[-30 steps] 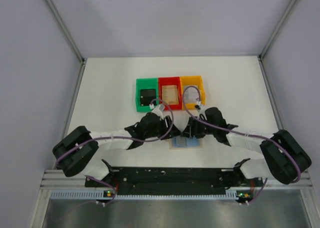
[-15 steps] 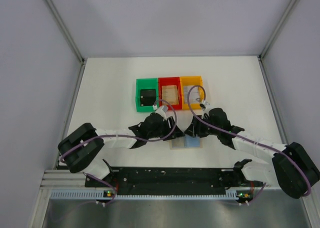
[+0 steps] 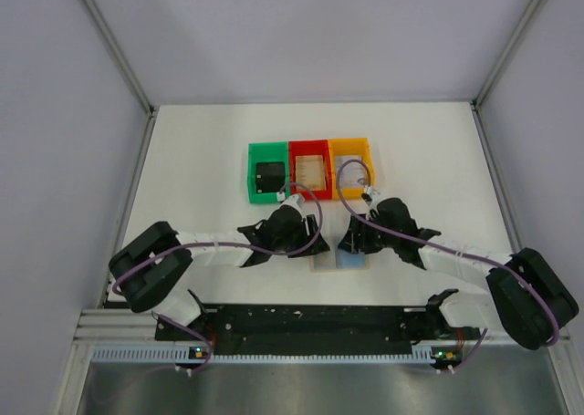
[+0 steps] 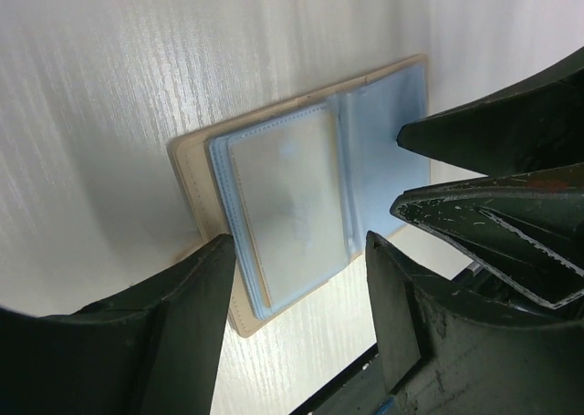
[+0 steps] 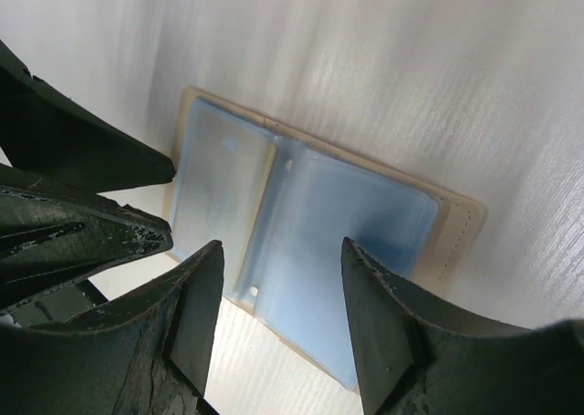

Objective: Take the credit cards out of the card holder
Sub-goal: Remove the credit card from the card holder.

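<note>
Left gripper and right gripper hang partly open over the holder, spread flat on the table; extraction is just starting, and one likely must pin it while the other pinches a card.

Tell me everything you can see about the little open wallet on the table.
The card holder lies open and flat on the white table, nearer the arms than the coloured bins. Its tan cover shows only as a stitched rim around two light blue panels of clear plastic sleeves. One panel holds a pale card. The left gripper and right gripper hover over it with open fingers; whether they touch it is unclear.
</note>
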Available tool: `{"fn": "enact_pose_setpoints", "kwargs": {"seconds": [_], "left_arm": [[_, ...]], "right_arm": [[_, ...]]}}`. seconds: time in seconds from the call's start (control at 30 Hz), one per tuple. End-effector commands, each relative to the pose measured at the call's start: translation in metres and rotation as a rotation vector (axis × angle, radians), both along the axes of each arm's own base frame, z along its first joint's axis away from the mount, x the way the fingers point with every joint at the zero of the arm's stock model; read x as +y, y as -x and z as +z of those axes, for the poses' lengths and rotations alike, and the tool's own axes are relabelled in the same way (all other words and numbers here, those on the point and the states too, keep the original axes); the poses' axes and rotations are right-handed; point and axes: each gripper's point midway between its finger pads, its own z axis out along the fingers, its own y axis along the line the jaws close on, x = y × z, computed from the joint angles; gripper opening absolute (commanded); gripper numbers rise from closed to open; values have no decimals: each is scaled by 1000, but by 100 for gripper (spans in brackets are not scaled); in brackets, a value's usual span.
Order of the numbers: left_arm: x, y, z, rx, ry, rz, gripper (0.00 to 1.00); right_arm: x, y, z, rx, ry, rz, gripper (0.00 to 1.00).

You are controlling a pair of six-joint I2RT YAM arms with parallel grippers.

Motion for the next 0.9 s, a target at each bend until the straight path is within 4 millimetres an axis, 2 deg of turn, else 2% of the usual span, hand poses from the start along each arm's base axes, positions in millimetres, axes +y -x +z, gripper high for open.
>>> {"fn": "enact_pose_setpoints", "kwargs": {"seconds": [0.0,0.5,0.87], "left_arm": [[-13,-4,8,-16,22,-31,63],[-28,0,17,7,97,-66,59],[-49,0,32,37,223,-66,59]], "right_arm": [[3,-2,0,-20,-2,15,54],[7,1,-11,38,1,33,54],[12,4,-11,51,-23,54,51]]}}
